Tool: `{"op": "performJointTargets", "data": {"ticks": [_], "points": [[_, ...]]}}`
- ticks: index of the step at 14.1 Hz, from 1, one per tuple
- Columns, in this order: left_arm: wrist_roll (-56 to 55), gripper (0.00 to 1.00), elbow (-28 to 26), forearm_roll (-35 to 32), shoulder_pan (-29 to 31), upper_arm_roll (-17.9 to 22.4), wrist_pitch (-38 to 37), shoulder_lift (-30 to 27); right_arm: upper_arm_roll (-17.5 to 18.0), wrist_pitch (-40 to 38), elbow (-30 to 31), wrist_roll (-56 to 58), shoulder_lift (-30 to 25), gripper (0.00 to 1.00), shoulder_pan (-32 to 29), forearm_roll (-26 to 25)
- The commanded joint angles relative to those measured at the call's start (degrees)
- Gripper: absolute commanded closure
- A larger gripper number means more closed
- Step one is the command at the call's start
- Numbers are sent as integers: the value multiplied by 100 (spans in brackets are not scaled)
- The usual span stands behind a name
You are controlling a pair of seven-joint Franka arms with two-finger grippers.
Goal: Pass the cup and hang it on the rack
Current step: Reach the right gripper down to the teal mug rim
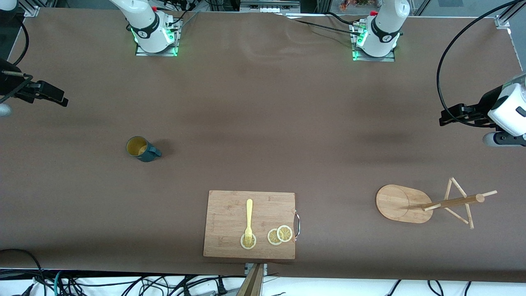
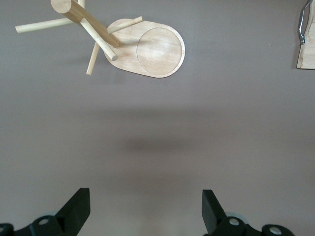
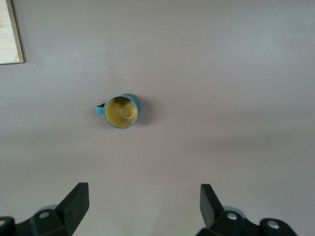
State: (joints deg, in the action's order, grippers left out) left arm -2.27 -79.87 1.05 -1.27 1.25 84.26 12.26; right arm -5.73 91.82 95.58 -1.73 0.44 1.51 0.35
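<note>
From the front view, my right gripper (image 1: 51,96) hangs over the table's edge at the right arm's end, and my left gripper (image 1: 454,117) hangs over the left arm's end. The cup (image 1: 141,149) stands upright on bare table (image 1: 263,123) with lots of room around it. The rack (image 1: 427,203) stands near the cutting board (image 1: 250,224), its pole pointing up.

In my left wrist view, my fingers (image 2: 76,209) are spread wide and hold nothing.

In my right wrist view, my fingers (image 3: 74,206) are wide too, and the cup's handle (image 3: 100,108) sticks out sideways.
</note>
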Motion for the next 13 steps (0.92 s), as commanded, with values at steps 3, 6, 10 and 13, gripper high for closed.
{"op": "performJointTargets", "data": {"ticks": [3, 6, 10, 13], "points": [[-11, 0, 156, 150, 31, -2, -15, 74, 27, -94, 21, -47, 367, 0, 24, -17], [-11, 0, 156, 150, 31, -2, -15, 74, 36, -138, 39, 32, 693, 0, 33, -17], [-11, 0, 156, 150, 31, -2, -15, 74, 45, 764, 572, 32, 879, 0, 165, -17], [-11, 0, 156, 150, 31, -2, -15, 74, 115, 2116, 1609, 41, 694, 0, 174, -26]]}}
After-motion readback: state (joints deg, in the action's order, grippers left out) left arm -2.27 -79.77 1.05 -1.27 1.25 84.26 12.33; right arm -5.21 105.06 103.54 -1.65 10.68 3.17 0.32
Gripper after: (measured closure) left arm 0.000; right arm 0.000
